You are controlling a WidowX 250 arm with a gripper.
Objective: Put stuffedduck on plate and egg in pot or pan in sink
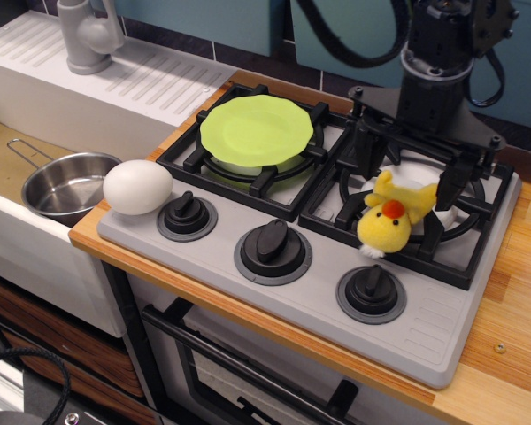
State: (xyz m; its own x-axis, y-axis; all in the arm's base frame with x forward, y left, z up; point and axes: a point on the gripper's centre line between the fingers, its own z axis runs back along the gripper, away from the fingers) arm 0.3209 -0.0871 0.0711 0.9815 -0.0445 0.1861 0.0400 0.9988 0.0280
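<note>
The yellow stuffedduck (pixel 391 220) lies on the right burner grate of the stove. My gripper (pixel 405 173) is open, its two black fingers (pixel 365 150) spread wide just above and behind the duck, not touching it as far as I can tell. The lime-green plate (pixel 255 130) rests on the left burner. The white egg (pixel 137 187) sits on the stove's front left corner. The steel pot (pixel 66 185) stands in the sink (pixel 9 155) at the left, empty.
A grey faucet (pixel 87 35) and ribbed drainboard (pixel 133 75) lie at the back left. Three black knobs (pixel 273 240) line the stove front. A wooden counter (pixel 513 292) runs along the right.
</note>
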